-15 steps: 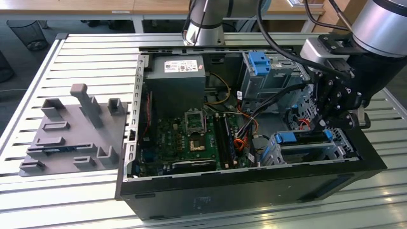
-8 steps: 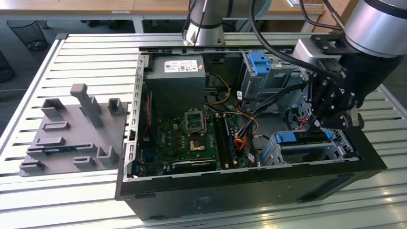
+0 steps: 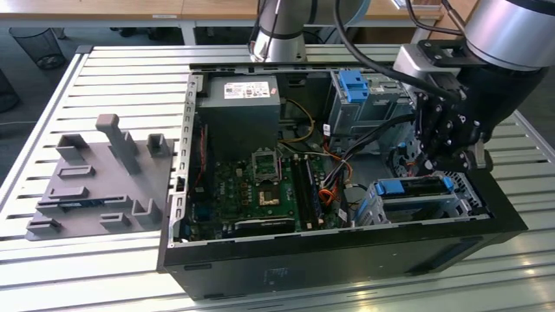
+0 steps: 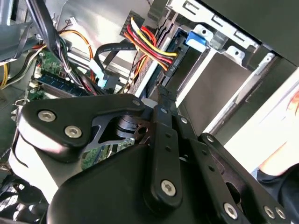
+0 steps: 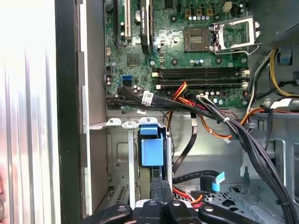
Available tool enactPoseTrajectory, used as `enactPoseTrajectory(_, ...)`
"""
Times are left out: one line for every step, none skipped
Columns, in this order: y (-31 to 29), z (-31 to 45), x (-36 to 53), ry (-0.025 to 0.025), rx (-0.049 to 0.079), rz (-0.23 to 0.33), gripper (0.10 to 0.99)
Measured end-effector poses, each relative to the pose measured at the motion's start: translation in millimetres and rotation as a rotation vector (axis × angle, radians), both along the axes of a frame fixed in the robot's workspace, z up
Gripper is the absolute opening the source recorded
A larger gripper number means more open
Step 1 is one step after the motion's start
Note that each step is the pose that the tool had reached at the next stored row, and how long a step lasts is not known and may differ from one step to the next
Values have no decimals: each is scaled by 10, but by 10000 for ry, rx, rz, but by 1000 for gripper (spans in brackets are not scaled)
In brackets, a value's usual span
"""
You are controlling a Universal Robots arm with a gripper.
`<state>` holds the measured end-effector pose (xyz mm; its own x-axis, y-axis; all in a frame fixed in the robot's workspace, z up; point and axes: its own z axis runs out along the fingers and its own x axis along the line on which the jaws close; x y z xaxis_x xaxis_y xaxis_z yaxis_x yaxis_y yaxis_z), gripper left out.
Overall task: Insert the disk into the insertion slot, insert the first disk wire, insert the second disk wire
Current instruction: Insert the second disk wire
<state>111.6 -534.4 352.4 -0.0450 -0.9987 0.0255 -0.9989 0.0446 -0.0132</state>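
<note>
The disk, framed by its blue caddy, lies inside the insertion slot, a silver cage at the case's corner on the exterior view's right. Both wrist views show the caddy's blue tab within the cage. My gripper hangs just above the disk, fingers together. A red, yellow and black wire bundle ends in a black connector at the disk's edge, just past my fingertips; whether I grip it is hidden. A black cable with a light-blue connector lies loose nearby.
The open computer case holds a green motherboard, a grey power supply and a taller grey cage with a blue latch. Thick black cables cross beside the slot. A grey fixture board sits on the slatted table at the exterior view's left.
</note>
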Motion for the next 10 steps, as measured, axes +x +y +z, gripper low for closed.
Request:
enactPoseTrajectory(8,15,-3,0,1,0,106)
enactPoseTrajectory(20,21,-6,0,4,-1,106)
enactPoseTrajectory(34,24,-11,0,1,-1,106)
enactPoseTrajectory(50,24,-18,0,2,-1,106)
enactPoseTrajectory(66,24,-26,0,1,-2,106)
enactPoseTrajectory(78,25,-37,0,1,-1,106)
enactPoseTrajectory(91,25,-49,0,0,-1,106)
enactPoseTrajectory(102,24,-61,0,1,-1,106)
enactPoseTrajectory(114,24,-73,0,1,0,106)
enactPoseTrajectory(127,24,-84,0,0,-1,106)
